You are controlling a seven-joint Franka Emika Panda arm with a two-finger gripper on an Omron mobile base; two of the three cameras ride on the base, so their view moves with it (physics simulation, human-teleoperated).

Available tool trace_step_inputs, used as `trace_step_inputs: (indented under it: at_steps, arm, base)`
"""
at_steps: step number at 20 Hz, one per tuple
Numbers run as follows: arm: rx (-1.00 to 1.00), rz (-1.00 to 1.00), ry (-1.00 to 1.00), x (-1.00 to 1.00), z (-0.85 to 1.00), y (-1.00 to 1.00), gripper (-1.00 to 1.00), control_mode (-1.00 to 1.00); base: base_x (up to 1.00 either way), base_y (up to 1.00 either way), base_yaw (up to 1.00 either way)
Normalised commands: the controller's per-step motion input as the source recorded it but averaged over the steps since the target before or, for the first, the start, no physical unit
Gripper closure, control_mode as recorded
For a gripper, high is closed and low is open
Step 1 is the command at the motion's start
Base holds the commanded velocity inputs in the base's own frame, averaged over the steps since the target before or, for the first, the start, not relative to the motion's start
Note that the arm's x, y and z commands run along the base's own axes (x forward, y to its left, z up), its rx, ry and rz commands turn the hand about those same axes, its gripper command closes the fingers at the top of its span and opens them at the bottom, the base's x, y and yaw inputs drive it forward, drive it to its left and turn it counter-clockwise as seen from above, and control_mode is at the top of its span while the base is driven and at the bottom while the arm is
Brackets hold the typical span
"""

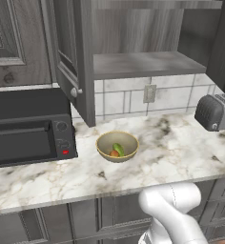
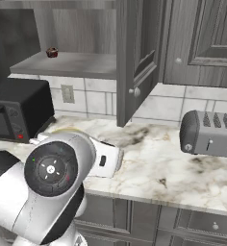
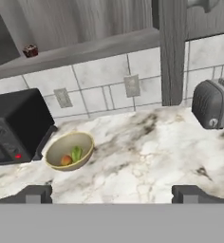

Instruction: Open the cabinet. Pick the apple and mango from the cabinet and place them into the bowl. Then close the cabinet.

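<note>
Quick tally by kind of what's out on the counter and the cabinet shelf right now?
Fruit: 2, apple and mango, both in the bowl
Bowls: 1, bowl
Appliances: 2, microwave, toaster
Small dark red item on shelf: 1
Total: 6

No readable text, label, brand or number is showing anywhere; the microwave (image 1: 28,133) and toaster (image 1: 215,112) are carrying unmarked knobs only.
</note>
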Motion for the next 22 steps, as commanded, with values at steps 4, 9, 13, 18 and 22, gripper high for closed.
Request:
trace_step_inputs:
  at_steps: [4, 9, 13, 18, 22]
  arm:
    - [0.17, 0.00, -0.05, 0.04, 0.20, -0.44, -1.00, -1.00]
    - [0.18, 0.00, -0.02, 0.07, 0.22, -0.43, -1.00, -1.00]
    - [0.19, 0.00, -0.06, 0.12, 0.16, -0.43, -1.00, -1.00]
    - [0.20, 0.01, -0.11, 0.19, 0.08, -0.37, -1.00, -1.00]
    - [0.22, 0.04, -0.10, 0.44, 0.06, -0.17, -1.00, -1.00]
  base:
    - [0.00, 0.00, 0.00]
    - [0.00, 0.00, 0.00]
    - [0.00, 0.00, 0.00]
    - [0.00, 0.00, 0.00]
    - [0.00, 0.00, 0.00]
